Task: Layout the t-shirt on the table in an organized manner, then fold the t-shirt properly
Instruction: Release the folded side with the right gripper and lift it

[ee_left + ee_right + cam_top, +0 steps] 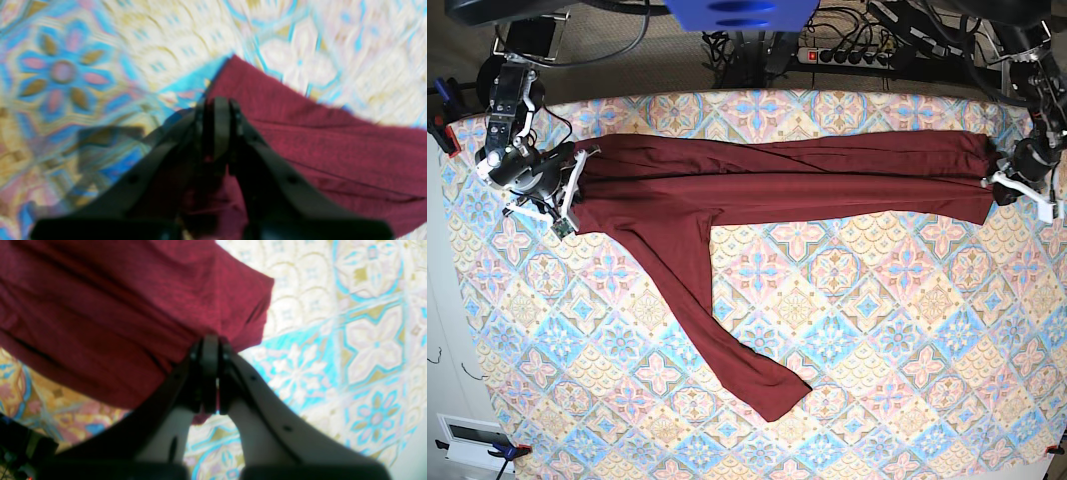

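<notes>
Between the two sets of jaws, the t-shirt [777,180] is lying stretched in a long band across the far part of the desk [877,380], pulled out from one side to the other.

Left jaws [997,180]: sitting pressed together at the shirt's end on the base view's right. In the left wrist view the fingertips are meeting with no gap, and maroon fabric [317,140] is spreading out ahead of them and to their right, with more cloth bunching below, between the two arms of the jaws [218,110]. They appear to be pinching the shirt's edge. The patterned desk cloth [66,83] is showing to their left; this view is blurred.

Right jaws [577,185]: also closed, at the opposite end of the shirt. In the right wrist view the tips [210,346] are closing on the lower edge of the fabric [116,313], which is filling the area ahead of them and to their left. Bare desk pattern [367,340] is lying to their right.

One sleeve [717,330] is trailing away from the band, running diagonally toward the near side of the desk, well apart from both jaws, its cuff end lying flat. Creases are running lengthwise along the stretched band.
</notes>
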Controlling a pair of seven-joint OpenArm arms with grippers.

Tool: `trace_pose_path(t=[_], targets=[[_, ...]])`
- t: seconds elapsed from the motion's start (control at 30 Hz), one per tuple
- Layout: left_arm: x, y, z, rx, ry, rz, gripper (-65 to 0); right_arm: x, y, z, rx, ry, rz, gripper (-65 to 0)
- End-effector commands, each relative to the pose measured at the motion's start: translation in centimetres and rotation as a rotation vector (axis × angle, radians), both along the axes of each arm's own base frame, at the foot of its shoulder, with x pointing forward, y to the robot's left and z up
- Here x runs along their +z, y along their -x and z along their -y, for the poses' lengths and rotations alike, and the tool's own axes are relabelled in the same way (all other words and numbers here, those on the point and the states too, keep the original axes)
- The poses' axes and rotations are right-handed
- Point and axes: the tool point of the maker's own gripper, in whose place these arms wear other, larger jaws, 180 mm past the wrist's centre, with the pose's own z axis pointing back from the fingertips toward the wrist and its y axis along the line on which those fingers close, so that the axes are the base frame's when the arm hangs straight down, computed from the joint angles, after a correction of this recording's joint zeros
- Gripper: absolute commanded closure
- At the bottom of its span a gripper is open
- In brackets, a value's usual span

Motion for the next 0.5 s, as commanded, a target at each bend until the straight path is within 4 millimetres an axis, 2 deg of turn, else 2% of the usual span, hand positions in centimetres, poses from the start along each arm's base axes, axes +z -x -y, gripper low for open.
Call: trace_pose_path(t=[0.0, 0.07, 0.17, 0.23, 0.33, 0.4, 0.47], targets=[[1.2, -0.8, -0.6, -0.013, -0.035, 0.03, 0.0, 1.0, -0.8, 0.6, -0.002, 0.018, 0.035, -0.7], [0.5, -0.8, 0.4, -0.043, -0.029, 0.004, -0.4, 0.9, -0.8, 0.7, -0.003, 0.019, 0.033, -1.3], [-0.4, 0.0, 1.2, -0.069, -0.013, -0.06, -12.8, 0.7, -0.3, 1.2, -0.01, 0.045, -0.001, -8.1], [-0.6, 0.2, 1.2, -0.073, -0.007, -0.082, -23.4, 1.1, -0.3, 1.4, -0.015, 0.055, -0.001, -14.9], [0.2, -0.9, 1.2, -0.07, -0.006, -0.055, -34.7, 1.8, -0.6, 1.2, -0.008, 0.063, 0.024, -23.9], [0.9, -1.0, 0.3, -0.03, 0.004, -0.024, -36.7, 2.5, -1.0, 1.1, -0.001, 0.068, 0.048, -27.3], [1.9, -1.1, -0.4, 0.039, 0.063, 0.043, -36.1, 3.2, -1.3, 0.9, 0.007, 0.073, 0.072, -27.3]])
